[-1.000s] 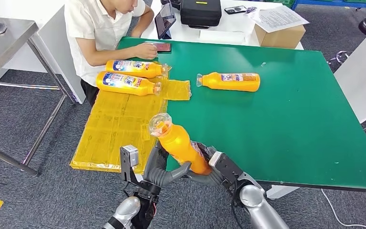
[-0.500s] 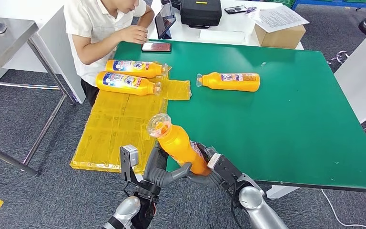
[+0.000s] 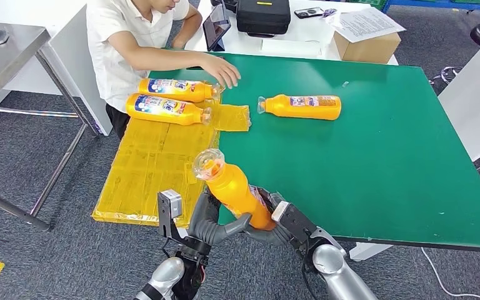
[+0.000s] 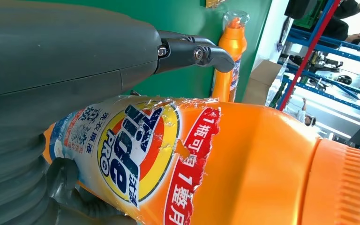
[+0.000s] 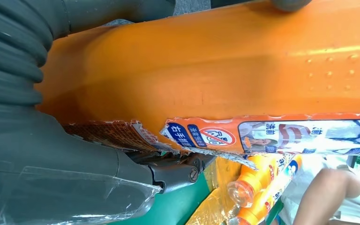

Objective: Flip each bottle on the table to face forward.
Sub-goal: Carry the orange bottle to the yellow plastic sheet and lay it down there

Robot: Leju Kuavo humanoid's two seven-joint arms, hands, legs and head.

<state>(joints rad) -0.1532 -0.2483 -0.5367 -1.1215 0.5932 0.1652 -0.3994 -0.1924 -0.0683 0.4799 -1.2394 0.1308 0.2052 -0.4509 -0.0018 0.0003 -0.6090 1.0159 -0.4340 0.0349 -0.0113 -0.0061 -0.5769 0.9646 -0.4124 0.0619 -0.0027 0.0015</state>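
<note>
I had the orange bottle (image 3: 234, 190) gripped from both sides — left hand (image 3: 209, 220) and right hand (image 3: 281, 224) each wrapped around its lower body — tilted above the green table's (image 3: 375, 156) near edge, its clear cap pointing up and away from me.

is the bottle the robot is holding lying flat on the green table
No, the held bottle is lifted off the green table, tilted with its cap up, gripped by the left hand and right hand.
</note>
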